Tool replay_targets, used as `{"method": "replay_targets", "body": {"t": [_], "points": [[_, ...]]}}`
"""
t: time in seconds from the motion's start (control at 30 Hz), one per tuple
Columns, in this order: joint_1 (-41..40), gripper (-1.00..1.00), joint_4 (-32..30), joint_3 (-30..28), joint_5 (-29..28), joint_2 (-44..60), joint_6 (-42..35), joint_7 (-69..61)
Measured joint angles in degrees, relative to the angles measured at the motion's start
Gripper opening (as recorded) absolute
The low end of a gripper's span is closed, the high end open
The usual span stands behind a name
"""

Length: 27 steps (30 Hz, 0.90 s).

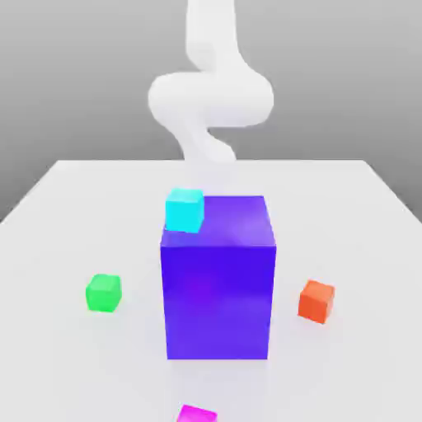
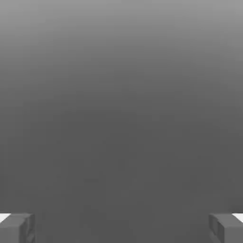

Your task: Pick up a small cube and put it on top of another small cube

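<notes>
The small magenta cube (image 1: pixel 196 414) lies on the white table at the front edge of the exterior view, partly cut off by the frame. The small green cube (image 1: pixel 104 293) rests on the table toward the exterior view's left, beside the big block. My gripper (image 2: pixel 121 228) is open in the hand view: its two grey fingertips (image 2: pixel 16 228) stand far apart, with nothing between them and plain grey background ahead. The white arm (image 1: pixel 210 99) rises behind the table, well away from both cubes.
A big purple-blue block (image 1: pixel 218 280) stands mid-table between the green cube and an orange-red cube (image 1: pixel 316 300). A cyan cube (image 1: pixel 184 209) sits at the block's upper back left corner. The white table (image 1: pixel 66 363) has bare surface at the front left and right.
</notes>
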Motion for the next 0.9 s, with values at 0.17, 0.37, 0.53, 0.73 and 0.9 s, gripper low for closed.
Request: {"method": "replay_targets", "body": {"t": [0.17,0.37,0.53,0.73,0.9], "points": [[-1.21,0.00,0.06,0.78,-0.43,10.73,3.26,2.51],[-2.36,0.00,0.13,1.48,-1.11,23.21,7.05,5.56],[-2.84,0.00,0.19,1.59,-1.74,33.60,10.19,8.15],[-3.19,0.00,0.25,1.39,-1.98,46.05,14.00,10.88],[-3.16,0.00,0.30,1.11,-1.43,56.41,17.18,12.64]]}}
